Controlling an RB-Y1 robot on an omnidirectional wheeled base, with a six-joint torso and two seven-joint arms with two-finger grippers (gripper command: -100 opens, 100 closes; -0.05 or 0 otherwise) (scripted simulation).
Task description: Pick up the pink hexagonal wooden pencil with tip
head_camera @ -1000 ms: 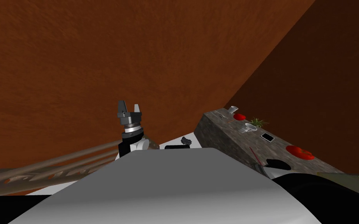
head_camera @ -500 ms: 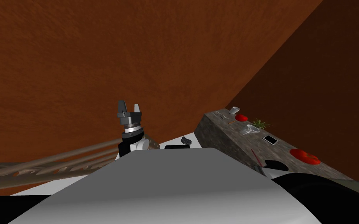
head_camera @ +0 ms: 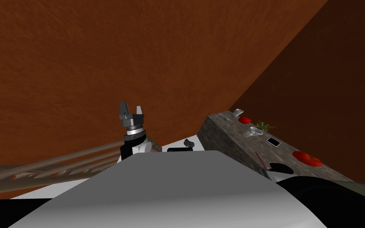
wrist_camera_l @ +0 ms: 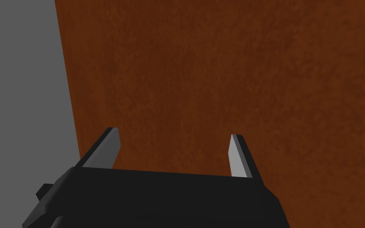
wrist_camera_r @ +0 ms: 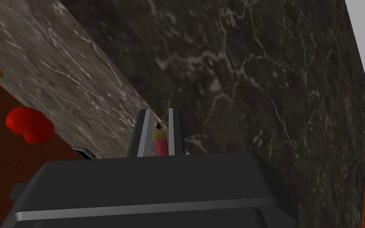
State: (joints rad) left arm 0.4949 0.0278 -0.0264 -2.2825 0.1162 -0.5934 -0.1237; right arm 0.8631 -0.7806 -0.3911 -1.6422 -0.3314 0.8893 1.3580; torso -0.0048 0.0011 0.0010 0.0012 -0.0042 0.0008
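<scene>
Shift since earlier: nothing on the worktop (head_camera: 286, 152) has changed place against its neighbours. The whole head view has slid a touch, so that is my own torso or base moving.
Task thing: the pencil (wrist_camera_r: 160, 143), pink with a dark tip, sits between the right fingers by the worktop's near edge, toward its near corner.
Right side: the right gripper (wrist_camera_r: 159, 113) has its fingers pinching the pencil from both sides.
Long axis: it runs along the fingers, with the tip pointing away from the gripper body at the dark marble face ahead.
Left side: the left gripper (head_camera: 130, 106) is raised well apart from the worktop, fingers spread, holding nothing.
Nearer arm: the right, which already has the pencil.
Stage, as I judge it: the grasp is made. I cannot tell whether the pencil is clear of the worktop.
Next move needs: drawing up and back from the marble so the tip does not catch.
Risk: a thin shaft lying along the fingers may slip lengthwise.
Neighbour: a red lump (wrist_camera_r: 29, 124) lies well apart from the fingers.
</scene>
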